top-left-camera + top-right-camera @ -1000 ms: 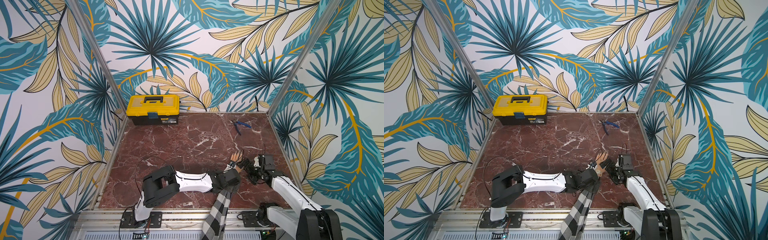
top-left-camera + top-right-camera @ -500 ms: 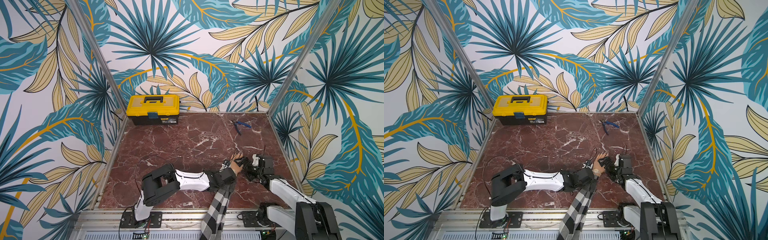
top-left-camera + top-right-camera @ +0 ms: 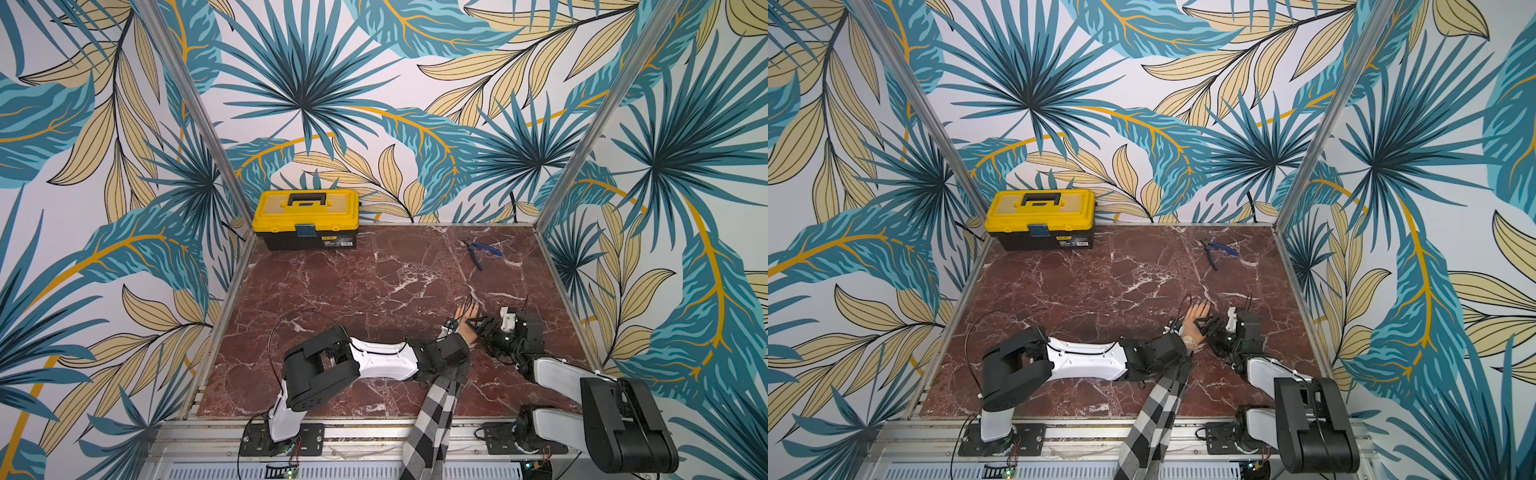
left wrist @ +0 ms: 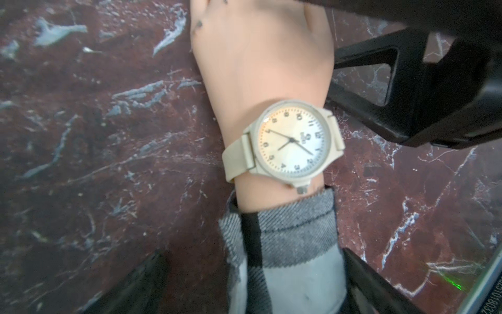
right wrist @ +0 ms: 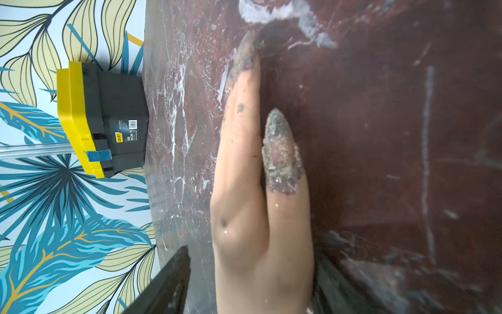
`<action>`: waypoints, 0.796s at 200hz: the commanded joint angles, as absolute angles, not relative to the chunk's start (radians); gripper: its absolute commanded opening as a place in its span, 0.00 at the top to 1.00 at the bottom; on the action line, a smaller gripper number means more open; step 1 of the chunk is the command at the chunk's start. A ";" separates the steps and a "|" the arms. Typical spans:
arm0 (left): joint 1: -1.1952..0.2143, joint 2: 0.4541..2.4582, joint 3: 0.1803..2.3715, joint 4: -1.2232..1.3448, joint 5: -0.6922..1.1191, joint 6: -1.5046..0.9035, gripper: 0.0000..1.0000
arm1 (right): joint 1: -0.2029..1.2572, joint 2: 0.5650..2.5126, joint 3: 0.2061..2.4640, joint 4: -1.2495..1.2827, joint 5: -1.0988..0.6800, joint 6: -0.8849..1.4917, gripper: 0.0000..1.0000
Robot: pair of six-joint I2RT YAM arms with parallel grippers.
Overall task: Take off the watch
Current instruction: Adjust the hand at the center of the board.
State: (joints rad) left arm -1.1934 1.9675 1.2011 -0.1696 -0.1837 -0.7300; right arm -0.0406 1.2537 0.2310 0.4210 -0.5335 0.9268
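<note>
Watch still on the wrist, so the job has barely begun.

The watch [image 4: 288,144] is wrapped around the wrist of the mannequin hand [image 4: 260,54], just beyond the checked sleeve [image 4: 285,244], so the whole removal is left. The left end effector [image 4: 255,254] is spread wide either side of the sleeve. The right end effector [image 5: 252,252] straddles the hand, and I can't tell whether it presses. The table [image 3: 374,282] is red marble, with a yellow toolbox [image 3: 306,220] and blue pliers [image 3: 482,251] at the far end and leaf-print walls [image 3: 374,83] around it.
</note>
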 commanded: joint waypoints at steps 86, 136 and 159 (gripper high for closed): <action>-1.120 1.966 1.124 -0.238 -0.123 -0.759 0.01 | -0.043 1.316 0.216 0.563 -0.591 0.922 0.34; -1.102 1.979 1.110 -0.235 -0.112 -0.768 0.00 | -0.042 1.406 0.207 0.627 -0.596 0.930 0.31; -1.097 1.984 1.106 -0.233 -0.106 -0.766 0.00 | -0.041 1.467 0.207 0.690 -0.607 0.948 0.31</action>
